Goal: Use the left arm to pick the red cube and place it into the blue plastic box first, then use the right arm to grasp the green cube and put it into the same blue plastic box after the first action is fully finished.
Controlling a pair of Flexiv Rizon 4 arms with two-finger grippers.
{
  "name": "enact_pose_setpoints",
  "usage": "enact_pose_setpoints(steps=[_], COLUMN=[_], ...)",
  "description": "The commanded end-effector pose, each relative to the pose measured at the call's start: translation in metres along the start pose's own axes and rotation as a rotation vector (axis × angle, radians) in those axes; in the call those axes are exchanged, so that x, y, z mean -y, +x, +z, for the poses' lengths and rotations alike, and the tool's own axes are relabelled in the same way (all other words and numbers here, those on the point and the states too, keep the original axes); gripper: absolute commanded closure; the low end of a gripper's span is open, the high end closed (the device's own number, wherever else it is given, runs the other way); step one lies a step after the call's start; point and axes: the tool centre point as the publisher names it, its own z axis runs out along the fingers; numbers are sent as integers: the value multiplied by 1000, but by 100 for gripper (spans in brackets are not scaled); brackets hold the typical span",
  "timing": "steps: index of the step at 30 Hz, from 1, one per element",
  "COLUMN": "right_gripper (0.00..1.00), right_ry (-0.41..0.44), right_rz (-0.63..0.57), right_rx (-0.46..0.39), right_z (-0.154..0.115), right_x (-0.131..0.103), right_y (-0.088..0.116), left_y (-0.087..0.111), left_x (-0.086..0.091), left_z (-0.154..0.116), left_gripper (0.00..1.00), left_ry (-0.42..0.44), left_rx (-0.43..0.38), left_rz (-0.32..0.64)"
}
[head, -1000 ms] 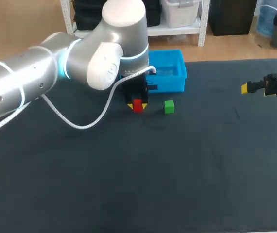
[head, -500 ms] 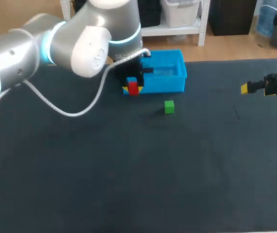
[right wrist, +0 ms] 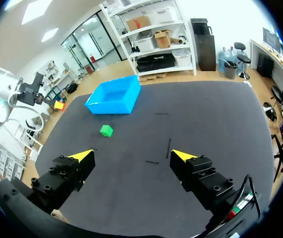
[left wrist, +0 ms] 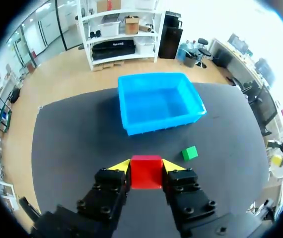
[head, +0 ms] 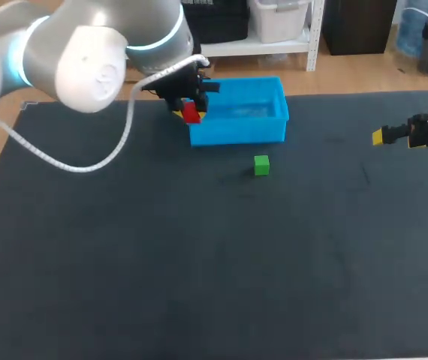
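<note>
The red cube [left wrist: 146, 174] is held clamped in the left claw [left wrist: 146, 166], raised at the left end of the blue plastic box [head: 240, 132] and not yet placed inside. The green cube [head: 261, 165] is untouched on the worktop [head: 199, 262], near the box. The right claw [right wrist: 131, 154] is spread apart, well away.

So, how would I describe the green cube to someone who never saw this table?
Find the blue plastic box at the far side of the dark table. Just before its front wall the green cube lies alone on the table; the red cube is up in the left gripper.
</note>
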Motion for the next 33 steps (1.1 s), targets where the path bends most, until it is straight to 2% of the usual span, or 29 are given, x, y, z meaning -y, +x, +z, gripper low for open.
enact_pose_setpoints(steps=[1, 7, 11, 14, 21, 23, 26, 33], right_gripper=[0, 0, 0, 0, 0, 0, 0, 0], right_ry=[0, 0, 0, 0, 0, 0, 0, 0], right_rz=[-1, -1, -1, -1, -1, -1, -1, -1], right_rx=[0, 0, 0, 0, 0, 0, 0, 0], right_z=[0, 0, 0, 0, 0, 0, 0, 0], right_x=[0, 0, 0, 0, 0, 0, 0, 0], right_y=[0, 0, 0, 0, 0, 0, 0, 0], left_y=[10, 11, 2, -10, -54, -69, -83, -110], left_x=[-6, -9, -10, -11, -15, -17, -16, -7], left_z=[-9, -3, 1, 5, 23, 31, 42, 72], left_gripper=[100, 100, 100, 100, 100, 100, 100, 100], left_ry=[18, 53, 75, 82, 89, 124, 150, 129], left_rx=[74, 81, 100, 108, 124, 126, 140, 138], left_rz=[10, 50, 77, 95, 140, 154, 162, 181])
